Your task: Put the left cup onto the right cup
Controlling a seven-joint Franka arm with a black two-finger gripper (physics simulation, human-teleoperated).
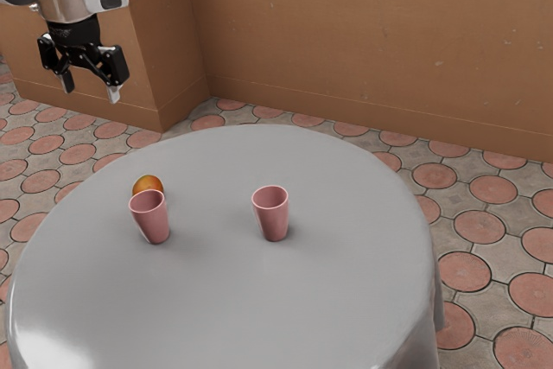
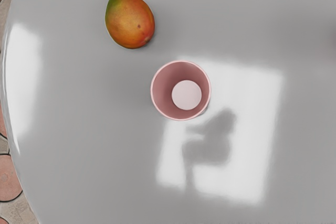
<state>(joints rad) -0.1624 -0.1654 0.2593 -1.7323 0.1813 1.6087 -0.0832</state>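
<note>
The left cup [image 1: 149, 216] stands upright on the grey table [image 1: 259, 308], mouth up. The wrist view looks straight down into it [image 2: 180, 89], so it sits almost under the hand. A mango [image 1: 148, 185] lies just behind it, close to its rim. The right cup [image 1: 270, 211] stands upright, apart from it toward the exterior view's right. The gripper [image 1: 90, 89] hangs high above the table, up and to the exterior view's left of the left cup, with its fingers spread and nothing between them.
</note>
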